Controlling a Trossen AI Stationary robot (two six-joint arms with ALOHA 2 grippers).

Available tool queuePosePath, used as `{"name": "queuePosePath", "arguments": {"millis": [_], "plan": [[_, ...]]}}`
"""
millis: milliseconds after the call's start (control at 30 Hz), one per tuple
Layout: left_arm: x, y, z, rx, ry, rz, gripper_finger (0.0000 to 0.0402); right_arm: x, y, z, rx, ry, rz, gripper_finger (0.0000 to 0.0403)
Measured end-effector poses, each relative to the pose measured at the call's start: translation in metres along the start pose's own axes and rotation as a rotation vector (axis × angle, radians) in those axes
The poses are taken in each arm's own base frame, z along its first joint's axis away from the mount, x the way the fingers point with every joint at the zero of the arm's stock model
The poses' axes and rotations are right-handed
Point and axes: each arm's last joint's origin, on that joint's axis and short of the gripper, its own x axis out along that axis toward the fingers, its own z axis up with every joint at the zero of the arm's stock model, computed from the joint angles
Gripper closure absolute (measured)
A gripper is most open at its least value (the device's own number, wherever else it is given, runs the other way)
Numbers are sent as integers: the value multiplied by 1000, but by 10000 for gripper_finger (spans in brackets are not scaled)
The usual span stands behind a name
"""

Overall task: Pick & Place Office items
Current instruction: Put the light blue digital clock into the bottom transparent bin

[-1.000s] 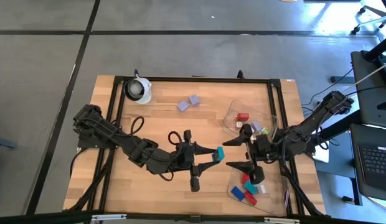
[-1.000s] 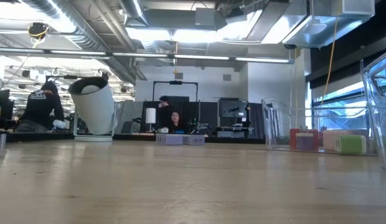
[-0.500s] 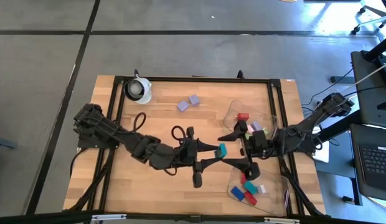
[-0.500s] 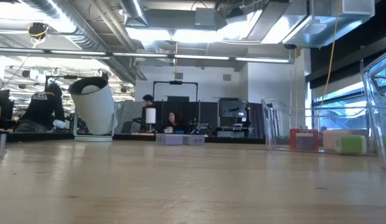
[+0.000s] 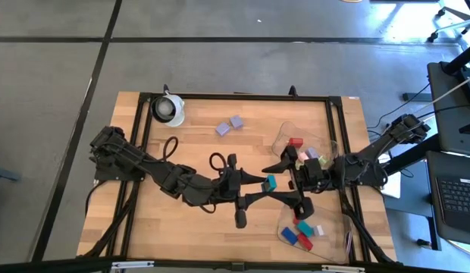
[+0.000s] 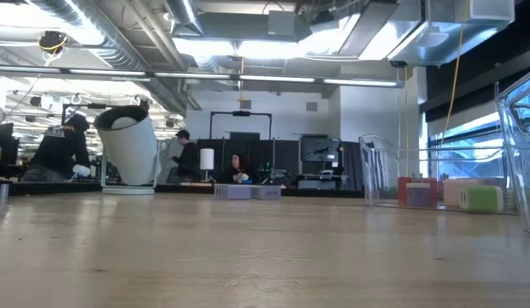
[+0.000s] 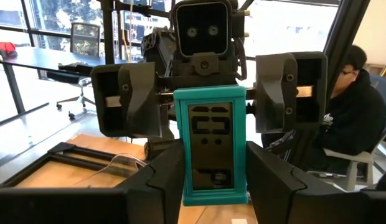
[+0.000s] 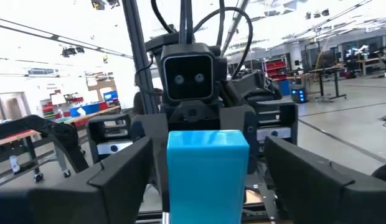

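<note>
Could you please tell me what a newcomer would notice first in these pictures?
Mid-table, the two arms meet head-on: the left gripper is shut on a teal piece, holding it up between the open fingers of the right gripper. Beside them, at the table's right, two clear trays hold colourful pieces.

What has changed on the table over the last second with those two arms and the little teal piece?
The left end effector, shut on the teal piece, held it almost still; it now sits between the open fingers of the right end effector, which came left to meet it. No handover yet. The lavender blocks, white roll and clear trays stayed put.
</note>
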Motion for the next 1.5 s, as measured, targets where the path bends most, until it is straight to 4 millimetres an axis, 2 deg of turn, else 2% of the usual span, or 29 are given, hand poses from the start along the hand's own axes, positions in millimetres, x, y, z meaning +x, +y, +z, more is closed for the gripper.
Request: {"name": "queuePosePath", "arguments": {"millis": [167, 533, 700, 1133, 1333, 1500], "plan": [[2, 3, 1, 0, -1, 2, 265, 0, 2, 0, 1, 6, 65, 136], [3, 4, 1, -5, -1, -17, 264, 0, 2, 0, 33, 7, 65, 247], [4, 3, 2, -13, -9, -35, 243, 0, 2, 0, 38, 5, 65, 248], [1, 0, 1, -24, -9, -38, 158, 0, 2, -1, 57, 23, 71, 248], [0, -2, -2, -75, 13, -14, 128, -1, 1, -5, 57, 67, 62, 248], [-1, 3, -10, -65, 64, 91, 121, -11, -4, -5, 126, 185, 32, 248]]}}
